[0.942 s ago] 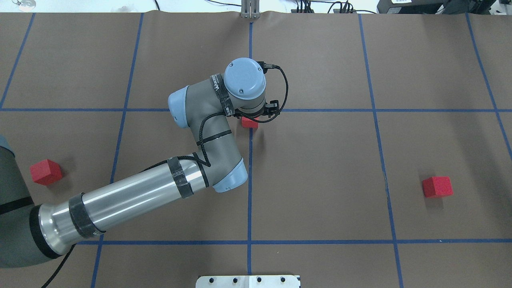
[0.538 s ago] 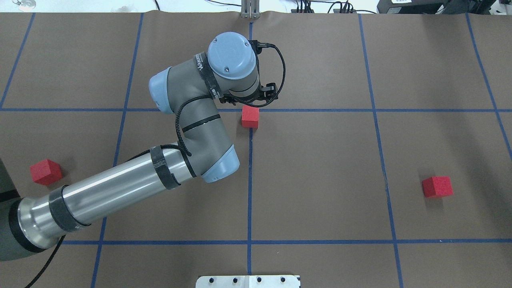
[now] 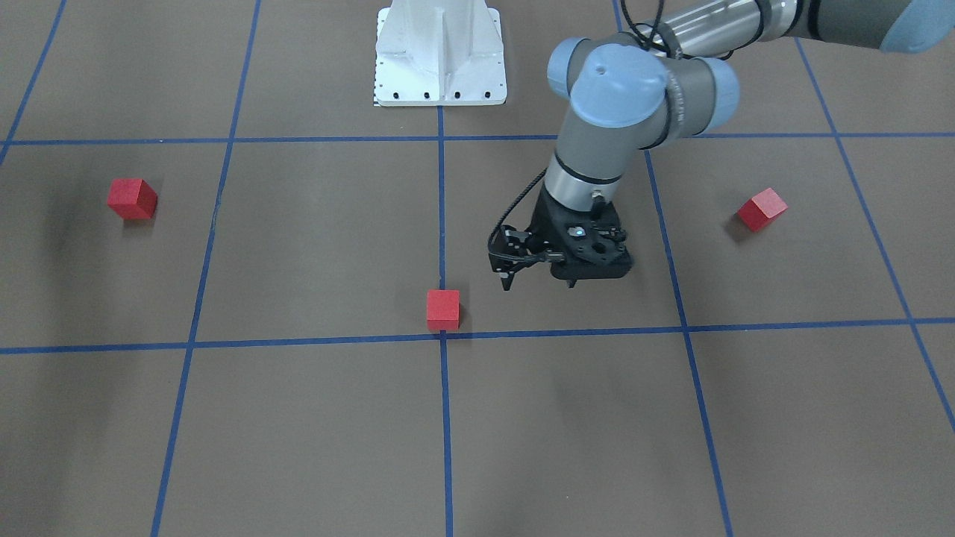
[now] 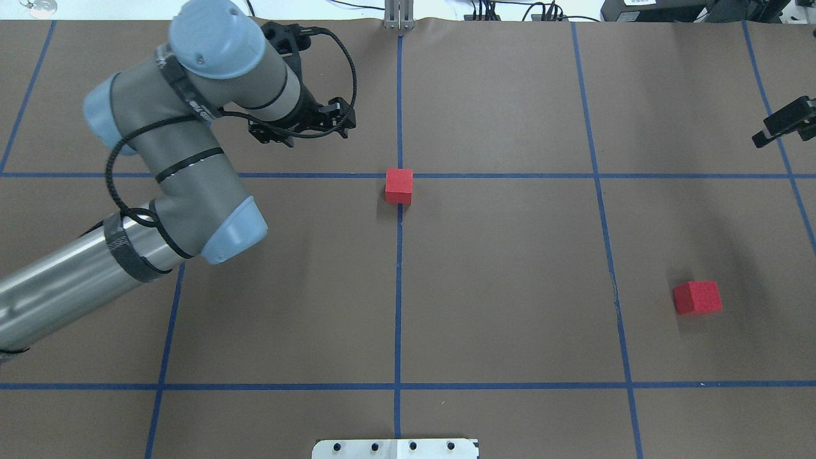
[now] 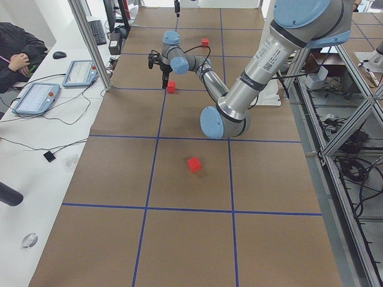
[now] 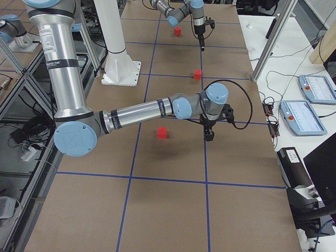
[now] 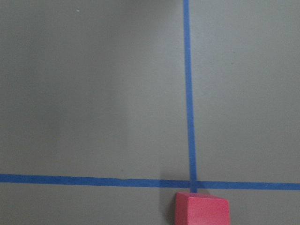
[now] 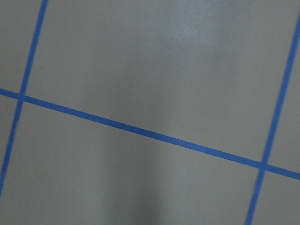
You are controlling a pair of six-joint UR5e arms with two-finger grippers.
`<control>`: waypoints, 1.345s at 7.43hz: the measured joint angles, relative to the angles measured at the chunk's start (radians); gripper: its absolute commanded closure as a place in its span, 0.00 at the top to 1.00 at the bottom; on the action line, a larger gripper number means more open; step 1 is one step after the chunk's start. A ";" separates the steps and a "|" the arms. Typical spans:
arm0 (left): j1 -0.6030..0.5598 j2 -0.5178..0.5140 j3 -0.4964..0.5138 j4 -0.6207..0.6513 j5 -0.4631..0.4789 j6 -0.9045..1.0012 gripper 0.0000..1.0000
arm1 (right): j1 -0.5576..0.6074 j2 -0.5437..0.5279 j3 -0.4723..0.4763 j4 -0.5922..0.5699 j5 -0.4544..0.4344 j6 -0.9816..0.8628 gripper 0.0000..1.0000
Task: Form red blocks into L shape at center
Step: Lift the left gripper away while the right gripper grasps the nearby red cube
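Left arm (image 4: 191,191) now farther from central red block (image 4: 399,185), wrist downward, jaws wide.

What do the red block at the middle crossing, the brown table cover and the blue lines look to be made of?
Red block: likely foam or painted wood, I cannot tell which; matte, faintly grainy faces, no glare.
Brown table cover: looks like paper, matte with a soft sheen, its far edge slightly wavy.
Blue lines: probably tape, flat and slightly uneven strips.

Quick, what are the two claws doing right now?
Left gripper: open, empty.
Right gripper: open or closed cannot be told.
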 measured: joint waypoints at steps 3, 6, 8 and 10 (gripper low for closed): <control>-0.056 0.163 -0.094 -0.005 -0.026 0.118 1.00 | -0.129 -0.119 0.025 0.396 -0.036 0.431 0.99; -0.061 0.187 -0.106 -0.008 -0.027 0.124 1.00 | -0.251 -0.241 0.129 0.436 -0.202 0.564 0.99; -0.060 0.188 -0.107 -0.008 -0.025 0.122 1.00 | -0.352 -0.313 0.192 0.427 -0.263 0.581 0.99; -0.059 0.189 -0.106 -0.009 -0.024 0.121 1.00 | -0.443 -0.326 0.201 0.394 -0.312 0.583 0.99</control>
